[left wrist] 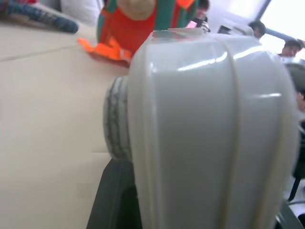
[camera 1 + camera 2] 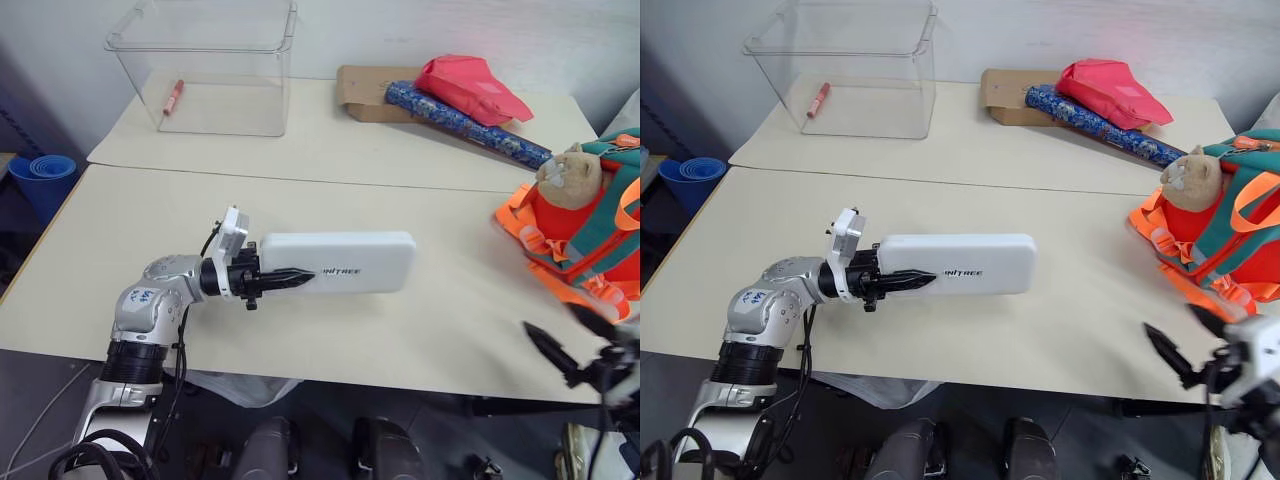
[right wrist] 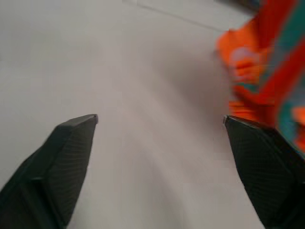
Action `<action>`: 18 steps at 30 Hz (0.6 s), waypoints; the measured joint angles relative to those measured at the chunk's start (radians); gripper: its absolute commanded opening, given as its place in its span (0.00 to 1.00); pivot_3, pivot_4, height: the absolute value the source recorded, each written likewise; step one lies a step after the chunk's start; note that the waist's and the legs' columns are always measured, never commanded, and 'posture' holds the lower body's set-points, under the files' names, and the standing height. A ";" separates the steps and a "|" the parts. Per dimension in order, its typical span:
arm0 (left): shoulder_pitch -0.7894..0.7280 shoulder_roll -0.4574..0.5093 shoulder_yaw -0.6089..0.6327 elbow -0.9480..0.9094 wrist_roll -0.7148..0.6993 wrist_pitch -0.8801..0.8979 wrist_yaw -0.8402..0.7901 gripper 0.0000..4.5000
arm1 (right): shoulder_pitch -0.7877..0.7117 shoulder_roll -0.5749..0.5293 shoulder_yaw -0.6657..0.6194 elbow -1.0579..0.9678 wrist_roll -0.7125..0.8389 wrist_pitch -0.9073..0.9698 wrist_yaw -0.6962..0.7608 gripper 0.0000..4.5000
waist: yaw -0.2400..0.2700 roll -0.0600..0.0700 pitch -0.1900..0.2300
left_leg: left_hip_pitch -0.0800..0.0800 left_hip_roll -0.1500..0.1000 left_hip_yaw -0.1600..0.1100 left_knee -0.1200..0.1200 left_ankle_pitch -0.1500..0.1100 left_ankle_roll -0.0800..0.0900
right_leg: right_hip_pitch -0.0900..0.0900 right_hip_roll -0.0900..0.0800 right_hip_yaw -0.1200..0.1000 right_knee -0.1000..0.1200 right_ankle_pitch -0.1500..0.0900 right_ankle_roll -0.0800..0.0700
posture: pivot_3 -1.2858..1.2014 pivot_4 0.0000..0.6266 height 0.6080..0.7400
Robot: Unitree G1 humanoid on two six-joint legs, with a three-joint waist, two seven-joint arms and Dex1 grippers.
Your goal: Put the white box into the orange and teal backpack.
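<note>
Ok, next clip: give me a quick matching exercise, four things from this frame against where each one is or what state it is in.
Things:
1. flat white plastic box
2. small orange and teal backpack
3. red marker pen
4. right pincer

Places or states:
A. inside the clear plastic bin
B. open, holding nothing
C. gripped at one end by the left pincer
D. at the table's right edge, with a beige plush animal on it

Pairs: 1-C, 2-D, 3-A, 4-B

Soft, bright light is filling the room. The white box [image 1: 209, 129] is looking fuzzy up close, with shiny streaks glowing on it. The backpack [image 3: 267, 71] is smearing into blur. Shadows are staying faint.
</note>
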 measured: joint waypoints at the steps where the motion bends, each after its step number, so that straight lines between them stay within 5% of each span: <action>1: 0.004 -0.003 -0.003 -0.001 0.000 -0.011 -0.001 0.28 | -0.001 -0.008 -0.027 0.027 0.003 -0.004 -0.003 0.99 | -0.002 0.000 0.000 | 0.000 0.000 0.000 0.000 0.000 0.001 | 0.000 0.000 0.000 0.000 0.000 0.000 | 0.52 0.24 1.00; 7: 0.021 0.009 -0.021 -0.034 0.001 -0.026 -0.024 0.28 | -0.269 -0.176 0.006 0.317 -0.026 -0.033 0.001 0.99 | -0.031 0.001 0.000 | 0.002 0.001 0.002 0.000 0.001 0.003 | 0.000 0.000 0.002 0.002 0.000 0.000 | 0.52 0.24 1.00; 12: 0.023 0.018 -0.023 -0.040 -0.001 -0.020 -0.030 0.28 | -0.585 -0.220 0.201 0.591 -0.100 -0.083 0.038 0.99 | -0.028 0.001 0.000 | 0.001 0.001 0.002 0.000 0.004 0.002 | -0.001 0.001 0.000 0.003 0.000 -0.001 | 0.52 0.24 1.00; 18: 0.023 0.050 -0.009 -0.051 -0.011 0.012 -0.030 0.28 | -0.800 -0.203 0.295 0.751 -0.115 -0.145 0.078 0.69 | -0.026 0.003 0.001 | -0.001 0.000 0.001 0.002 0.005 0.004 | -0.001 0.000 0.000 0.003 0.000 0.001 | 0.52 0.24 1.00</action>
